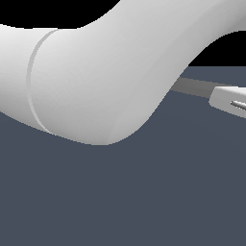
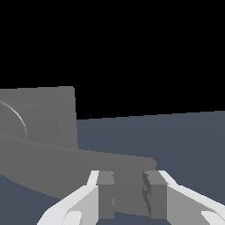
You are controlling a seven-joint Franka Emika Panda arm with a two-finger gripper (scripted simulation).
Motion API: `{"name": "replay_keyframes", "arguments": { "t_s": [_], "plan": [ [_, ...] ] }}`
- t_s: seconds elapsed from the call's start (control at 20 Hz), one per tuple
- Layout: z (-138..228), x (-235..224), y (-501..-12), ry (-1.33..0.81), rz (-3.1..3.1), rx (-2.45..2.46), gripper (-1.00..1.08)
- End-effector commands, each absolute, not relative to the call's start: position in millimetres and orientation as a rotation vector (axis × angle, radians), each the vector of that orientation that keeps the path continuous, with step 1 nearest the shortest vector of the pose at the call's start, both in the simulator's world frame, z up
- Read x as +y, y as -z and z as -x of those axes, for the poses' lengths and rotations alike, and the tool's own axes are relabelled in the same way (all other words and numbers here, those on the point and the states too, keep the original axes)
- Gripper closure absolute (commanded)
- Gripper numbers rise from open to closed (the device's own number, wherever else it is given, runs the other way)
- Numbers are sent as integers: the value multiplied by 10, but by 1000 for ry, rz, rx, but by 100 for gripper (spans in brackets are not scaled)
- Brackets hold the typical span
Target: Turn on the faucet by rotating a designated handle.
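Here, nearest your wrist camera, the gripper (image 2: 128, 195) stands with its two pads (image 2: 105, 193) set narrowly apart in front of the handle (image 2: 88, 165); whether they press the bar, you cannot tell. The handle's end lies behind the right pad, and its long axis runs from there back to the round hub (image 2: 17, 123). Behind the hub stands the faucet (image 2: 57, 114) plate, upright on the dark floor (image 2: 176, 136). In the exterior view, the white robot arm (image 1: 96, 81) fills the near field; past it, at that view's right, a grey bar (image 1: 192, 87) shows.
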State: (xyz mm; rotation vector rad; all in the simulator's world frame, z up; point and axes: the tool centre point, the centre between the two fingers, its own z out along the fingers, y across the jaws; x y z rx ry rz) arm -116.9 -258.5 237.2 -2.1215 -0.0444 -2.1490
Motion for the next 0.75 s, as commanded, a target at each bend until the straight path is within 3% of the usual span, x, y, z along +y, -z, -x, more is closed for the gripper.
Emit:
{"name": "replay_keyframes", "arguments": {
  "t_s": [0.0, 0.7],
  "plan": [
    [923, -2434, -2511, 2108, 2091, -106, 108],
    [889, -2515, -3010, 2104, 2112, -150, 108]
  ]
}}
